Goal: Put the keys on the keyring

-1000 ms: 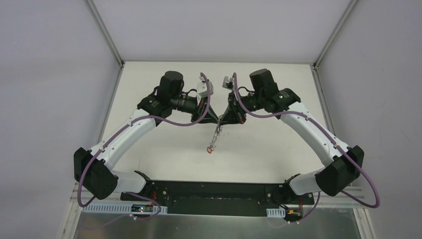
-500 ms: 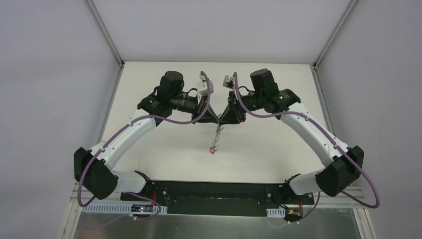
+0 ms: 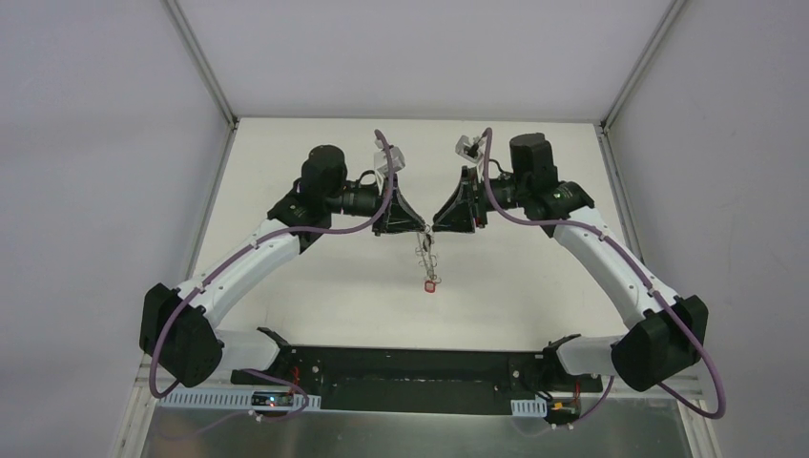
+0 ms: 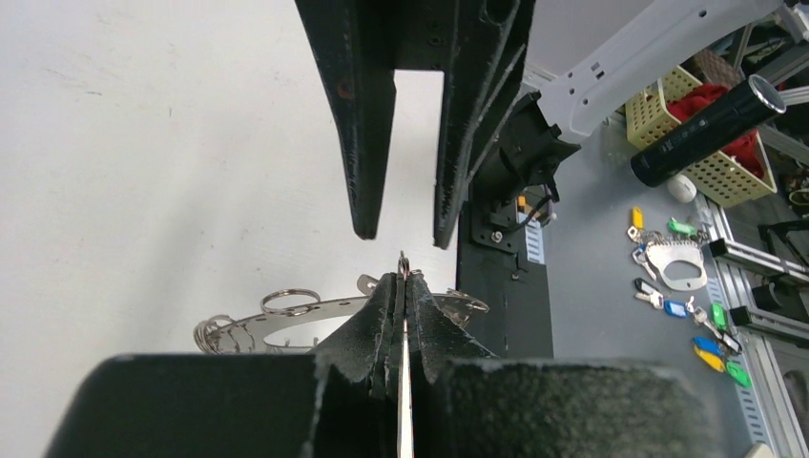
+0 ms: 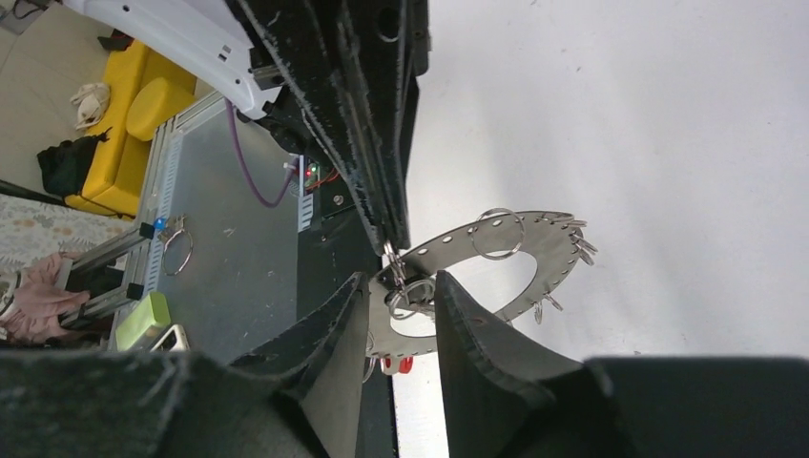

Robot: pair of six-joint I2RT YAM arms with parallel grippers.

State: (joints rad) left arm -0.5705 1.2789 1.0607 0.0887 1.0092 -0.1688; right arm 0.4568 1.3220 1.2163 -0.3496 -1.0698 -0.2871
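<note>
The keyring [image 3: 425,252], a flat grey metal ring rimmed with wire loops, hangs in the air between the two grippers. A key with a red head [image 3: 431,284] dangles at its lower end. My left gripper [image 3: 423,227] is shut on a small wire loop [image 4: 404,266] at the ring's edge [image 4: 286,320]. My right gripper [image 3: 440,227] faces it tip to tip with its jaws open. In the right wrist view the keyring [image 5: 534,250] hangs from the left gripper's fingers [image 5: 367,172]. Wire loops [image 5: 408,294] lie between my right gripper's [image 5: 405,303] open fingers. The red key head [image 5: 396,364] shows below. No black-headed key shows.
The black base bar [image 3: 410,367] runs along the near table edge. Off the table lie coloured tagged keys [image 4: 701,320], a yellow basket [image 4: 701,157], a black cylinder [image 4: 711,129] and a loose ring [image 5: 176,250]. White walls stand left and right.
The right gripper and the hanging keyring have shifted to the right. The right arm has swung outward to the right. The red key now hangs further right.
</note>
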